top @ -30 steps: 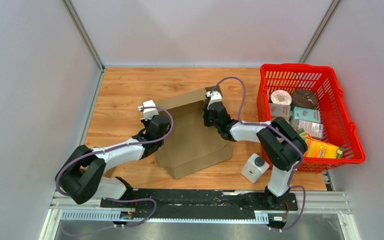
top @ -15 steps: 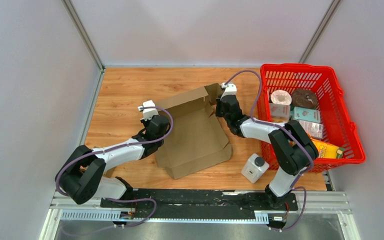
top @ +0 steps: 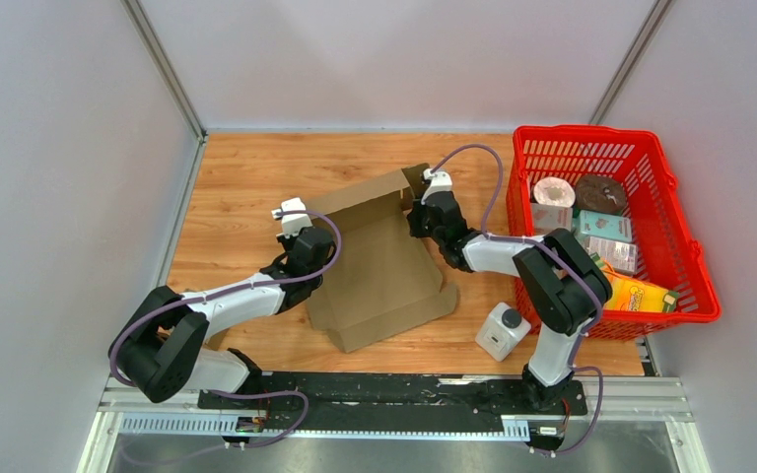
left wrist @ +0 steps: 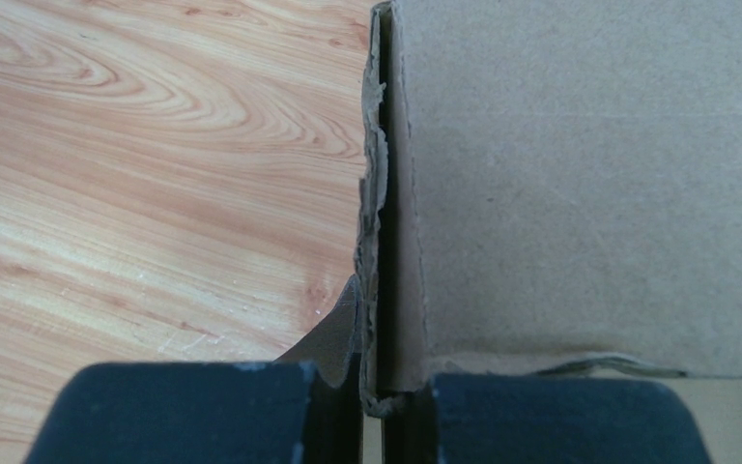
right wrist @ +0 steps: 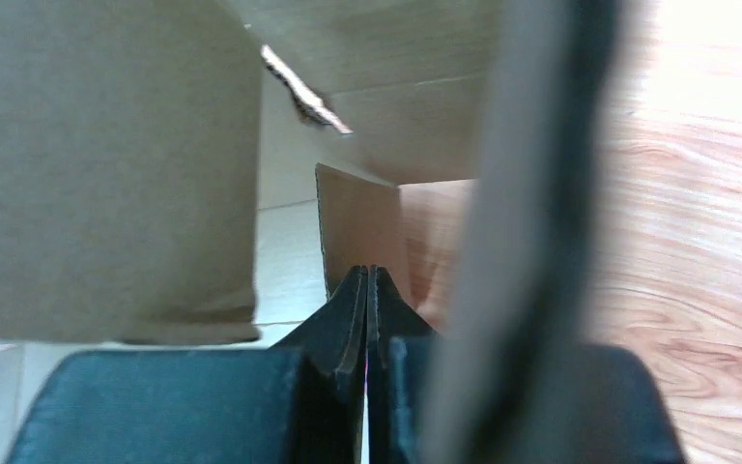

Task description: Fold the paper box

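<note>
The brown paper box (top: 379, 261) lies half-folded in the middle of the table, its rear wall raised. My left gripper (top: 313, 264) is at the box's left wall. In the left wrist view it (left wrist: 377, 391) is shut on that wall's ragged cardboard edge (left wrist: 379, 193), with a box panel (left wrist: 580, 193) to the right. My right gripper (top: 418, 222) is at the rear right corner, by the upright flap. Seen from the right wrist, its jaws (right wrist: 367, 280) are shut with nothing between them. Cardboard (right wrist: 106, 164) is to the left, and a blurred flap edge (right wrist: 531, 193) crosses close on the right.
A red basket (top: 572, 130) full of groceries stands at the right edge of the table. A small white box with a grey cap (top: 501, 330) sits near the right arm's base. Grey walls close off the left, back and right.
My right gripper swung right off the box's rear wall, then came back a little to the left beside the corner flap. The left gripper kept its hold and place.
</note>
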`<move>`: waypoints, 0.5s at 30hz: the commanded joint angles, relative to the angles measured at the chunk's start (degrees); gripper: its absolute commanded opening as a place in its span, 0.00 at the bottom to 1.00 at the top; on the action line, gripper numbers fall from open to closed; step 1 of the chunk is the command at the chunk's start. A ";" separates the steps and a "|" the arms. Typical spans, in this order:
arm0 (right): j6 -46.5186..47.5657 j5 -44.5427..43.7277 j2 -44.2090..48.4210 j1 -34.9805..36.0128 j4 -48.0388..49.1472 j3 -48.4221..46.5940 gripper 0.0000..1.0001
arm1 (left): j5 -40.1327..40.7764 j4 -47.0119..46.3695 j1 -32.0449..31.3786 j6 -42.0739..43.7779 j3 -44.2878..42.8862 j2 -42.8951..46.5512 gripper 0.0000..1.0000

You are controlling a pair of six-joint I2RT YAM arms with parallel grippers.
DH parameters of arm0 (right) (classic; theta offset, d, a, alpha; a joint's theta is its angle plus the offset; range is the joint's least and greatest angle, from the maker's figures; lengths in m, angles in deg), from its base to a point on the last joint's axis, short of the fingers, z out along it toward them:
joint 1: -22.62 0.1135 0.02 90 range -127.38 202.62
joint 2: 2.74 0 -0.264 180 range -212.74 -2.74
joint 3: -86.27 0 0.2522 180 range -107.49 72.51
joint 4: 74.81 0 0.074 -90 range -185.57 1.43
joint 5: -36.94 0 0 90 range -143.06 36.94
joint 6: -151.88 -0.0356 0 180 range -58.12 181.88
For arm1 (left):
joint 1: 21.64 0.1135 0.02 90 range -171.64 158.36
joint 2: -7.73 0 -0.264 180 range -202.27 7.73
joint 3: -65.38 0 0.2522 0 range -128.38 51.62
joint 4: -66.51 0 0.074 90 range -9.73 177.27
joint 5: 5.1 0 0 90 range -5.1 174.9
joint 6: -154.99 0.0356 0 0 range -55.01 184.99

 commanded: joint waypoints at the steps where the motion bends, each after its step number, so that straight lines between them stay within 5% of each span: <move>1: -4.31 5.01 -1.32 0.49 4.31 -1.51 0.00 | -0.16 -0.43 0.01 -1.62 0.59 1.49 0.00; 12: -13.45 10.64 -8.35 -0.56 0.71 -1.78 0.00 | -0.16 -0.52 0.10 -1.89 0.76 1.41 0.00; 15: -11.44 12.75 -4.25 -1.96 -5.35 -3.36 0.03 | -0.16 -0.78 0.10 -1.89 0.94 1.67 0.00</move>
